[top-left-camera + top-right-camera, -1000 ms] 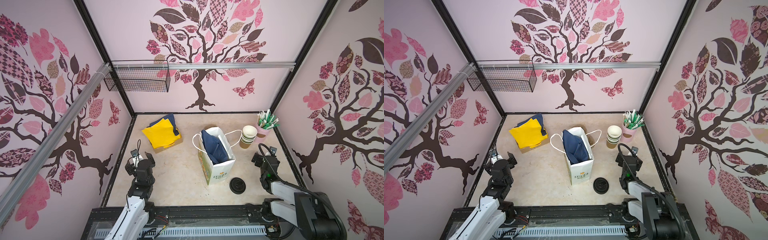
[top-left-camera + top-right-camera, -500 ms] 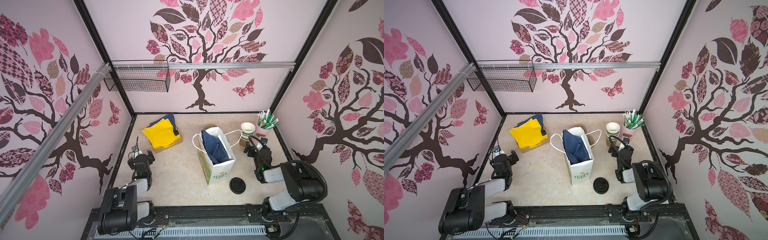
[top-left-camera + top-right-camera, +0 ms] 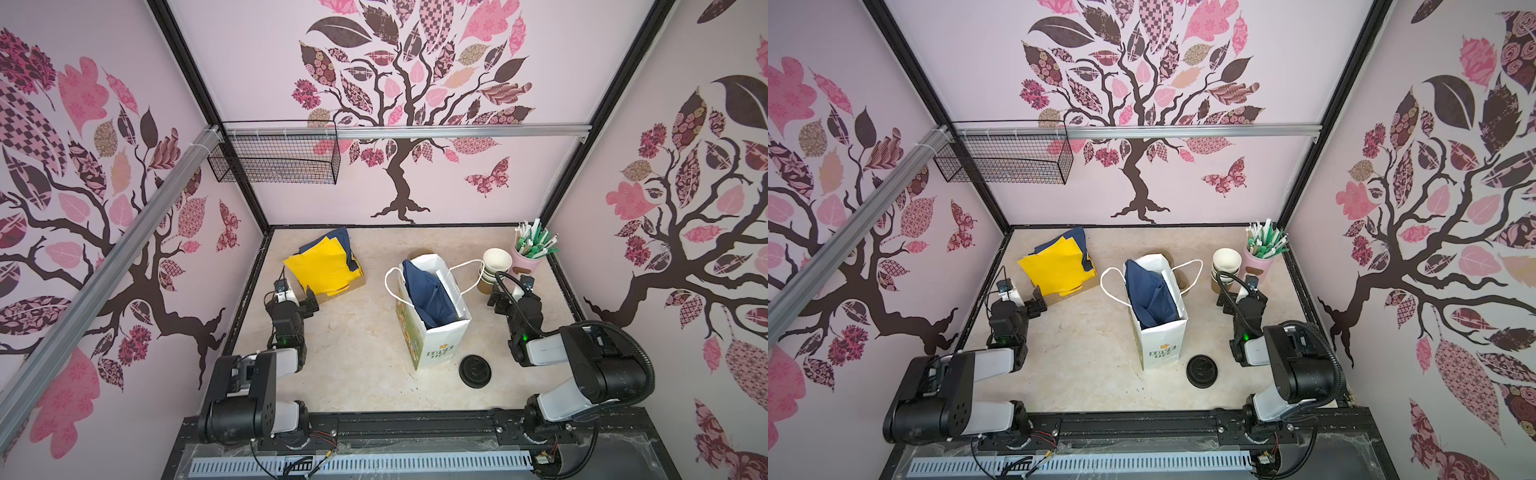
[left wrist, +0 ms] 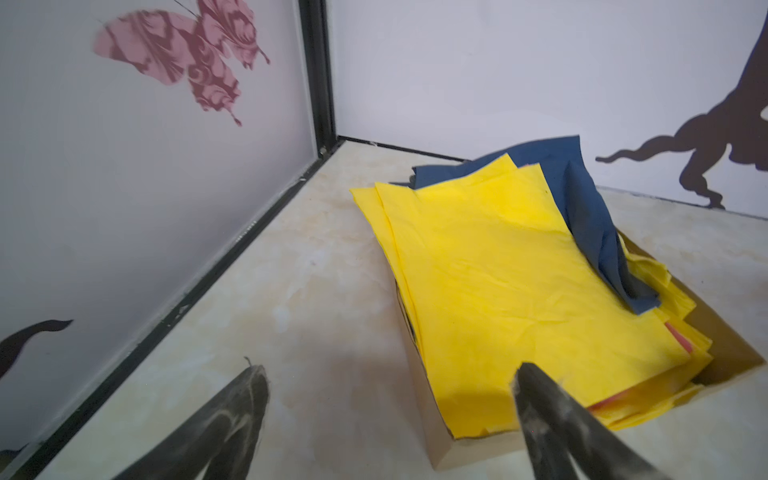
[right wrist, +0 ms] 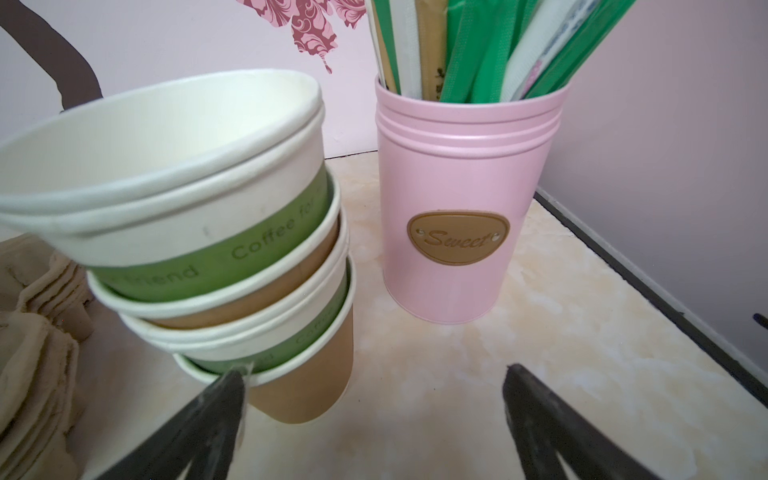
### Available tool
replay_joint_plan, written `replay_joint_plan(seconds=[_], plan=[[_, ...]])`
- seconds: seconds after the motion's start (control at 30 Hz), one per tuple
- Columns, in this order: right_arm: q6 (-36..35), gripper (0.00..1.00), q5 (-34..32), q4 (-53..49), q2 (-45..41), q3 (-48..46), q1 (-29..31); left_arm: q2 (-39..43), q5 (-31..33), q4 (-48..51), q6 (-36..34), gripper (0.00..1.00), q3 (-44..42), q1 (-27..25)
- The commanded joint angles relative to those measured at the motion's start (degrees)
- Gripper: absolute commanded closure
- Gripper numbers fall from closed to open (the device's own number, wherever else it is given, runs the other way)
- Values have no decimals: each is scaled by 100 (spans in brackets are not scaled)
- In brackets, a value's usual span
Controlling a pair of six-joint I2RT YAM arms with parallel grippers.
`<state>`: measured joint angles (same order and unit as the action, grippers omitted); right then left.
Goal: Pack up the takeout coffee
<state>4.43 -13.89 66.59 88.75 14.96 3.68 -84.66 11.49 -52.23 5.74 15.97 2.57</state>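
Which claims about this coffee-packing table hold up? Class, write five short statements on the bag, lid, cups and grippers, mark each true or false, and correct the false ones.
1. The white paper bag stands upright with dark blue tissue paper inside. True.
2. The loose black lid lies inside the bag. False: it lies on the table beside the bag's base.
3. The right gripper is shut on a cup. False: it is open and holds nothing, close to the stack of lidless cups.
4. The pink tin holds wrapped straws. True.
5. The left gripper is open, near the yellow sheets. True.
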Motion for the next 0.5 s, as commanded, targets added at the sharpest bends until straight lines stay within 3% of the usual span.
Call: replay_joint_plan(seconds=[0.0,0.07,0.17,0.47], plan=[[-21,0,-72,38,48,70,3,-657,30,-940,-273,3,180,-230],[-21,0,-78,39,49,83,10,-364,34,-136,-259,3,313,-266],[-13,0,-75,-56,88,148,9,-572,176,-547,-110,3,302,-198],[-28,0,-45,-9,37,100,8,-456,558,85,-143,3,513,-304]])
